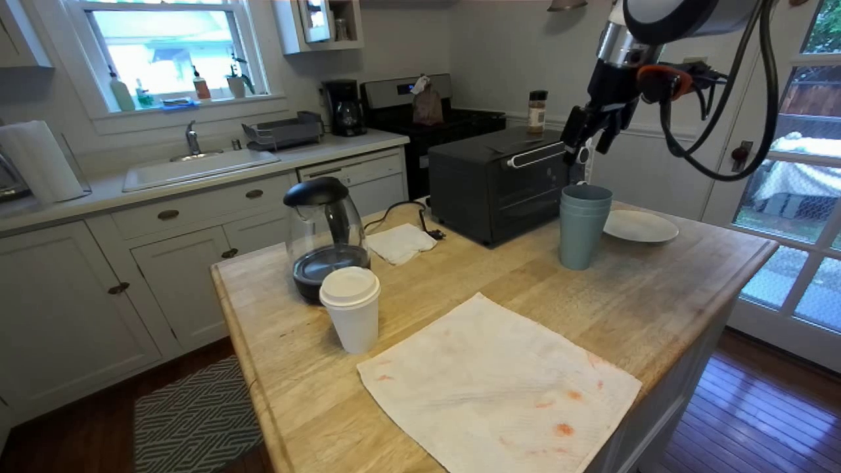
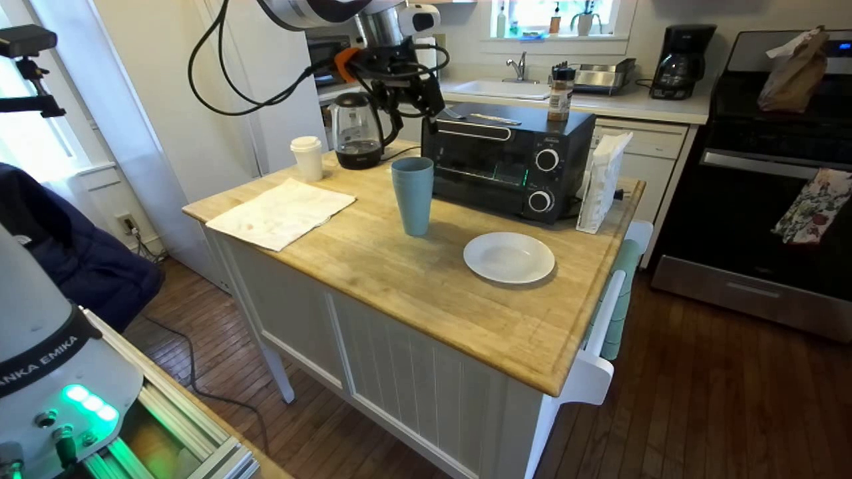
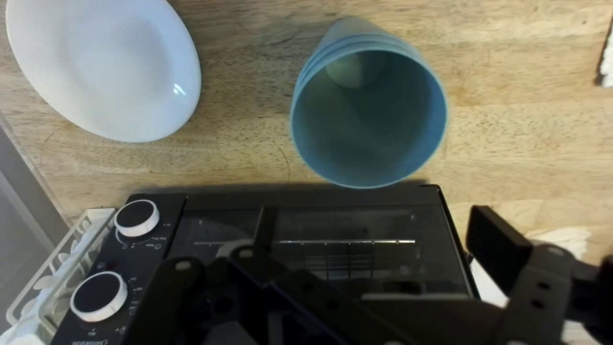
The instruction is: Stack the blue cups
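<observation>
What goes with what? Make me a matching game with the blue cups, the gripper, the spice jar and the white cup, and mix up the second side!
Things:
1. Blue cups
2. Gripper
3. Spice jar
4. White cup

Clues:
A. Standing on the toaster oven
B. Beside the glass carafe
C. Stacked one inside another
D. Open, gripping nothing

Right pairs: 1-C, 2-D, 3-A, 4-B

Window (image 1: 165, 58) overexposed | dim indoor light | plate (image 3: 111, 64) glinting | claw (image 3: 374, 224) blurred
</observation>
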Controlling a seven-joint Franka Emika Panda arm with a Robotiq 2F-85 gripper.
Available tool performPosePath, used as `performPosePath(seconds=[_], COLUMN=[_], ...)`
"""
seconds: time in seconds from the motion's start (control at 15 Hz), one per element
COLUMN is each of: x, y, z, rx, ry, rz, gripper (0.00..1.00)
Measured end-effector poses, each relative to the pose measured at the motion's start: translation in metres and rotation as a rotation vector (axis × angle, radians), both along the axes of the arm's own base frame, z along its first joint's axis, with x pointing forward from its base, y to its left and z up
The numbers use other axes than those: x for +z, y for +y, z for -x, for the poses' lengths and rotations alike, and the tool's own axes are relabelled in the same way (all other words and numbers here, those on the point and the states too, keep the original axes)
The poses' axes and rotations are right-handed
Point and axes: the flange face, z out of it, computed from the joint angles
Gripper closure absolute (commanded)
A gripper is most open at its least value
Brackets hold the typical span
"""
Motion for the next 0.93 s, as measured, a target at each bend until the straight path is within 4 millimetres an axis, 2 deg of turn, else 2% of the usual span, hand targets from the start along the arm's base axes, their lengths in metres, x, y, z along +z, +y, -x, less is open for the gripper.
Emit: performPosePath(seconds=[0.6,0.73,0.93], x=[0.096,0.111,0.118], y=[-0.029,-0.033,-0.033], z=[0.037,0.044,0.047], rx=[-0.06,-0.065,-0.066], ry=[-0.095,-0.117,-0.125], rz=[-0.079,-0.083,-0.083], gripper=[0.0,0.0,0.0])
